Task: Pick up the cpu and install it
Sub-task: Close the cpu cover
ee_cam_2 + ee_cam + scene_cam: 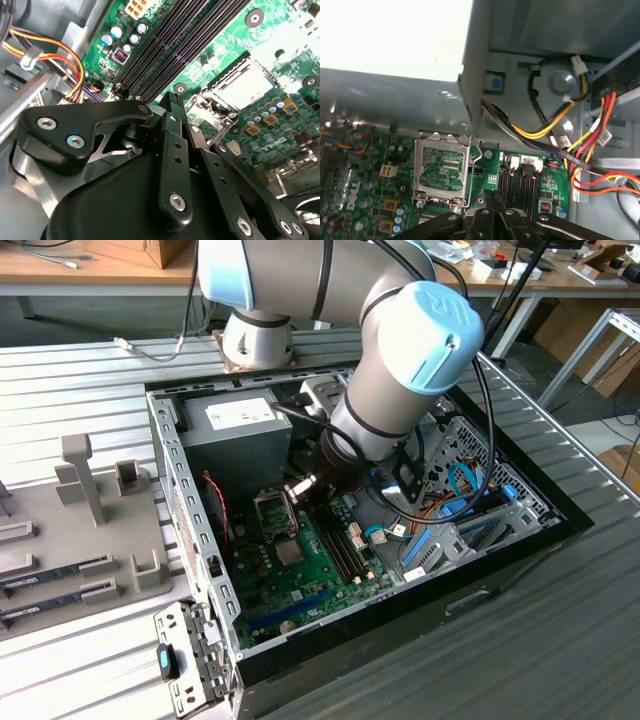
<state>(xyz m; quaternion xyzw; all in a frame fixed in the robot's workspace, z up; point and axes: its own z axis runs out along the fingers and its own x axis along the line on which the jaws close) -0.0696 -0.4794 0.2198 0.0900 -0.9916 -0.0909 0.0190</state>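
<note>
gripper (305, 488) is down inside the pc case (168, 445), just above the cpu socket (276, 512) on the motherboard (292, 585). fingers (491, 202) are pinched nearly together in both wrist views. cpu: can't place it for sure. the silver square in the socket in the exterior view may be it.

setting: robotics lab or workshop. evidence: industrial robot arm (400, 350) mounted on a ribbed metal table (100, 370). an open desktop computer case (190, 500) lies on the table with its motherboard (300, 570) exposed, and a grey parts fixture (60, 530) sits alongside. background: wooden workbenches (100, 280), cardboard box (165, 250), loose cable (122, 343), metal-frame rack (600, 340).
</note>
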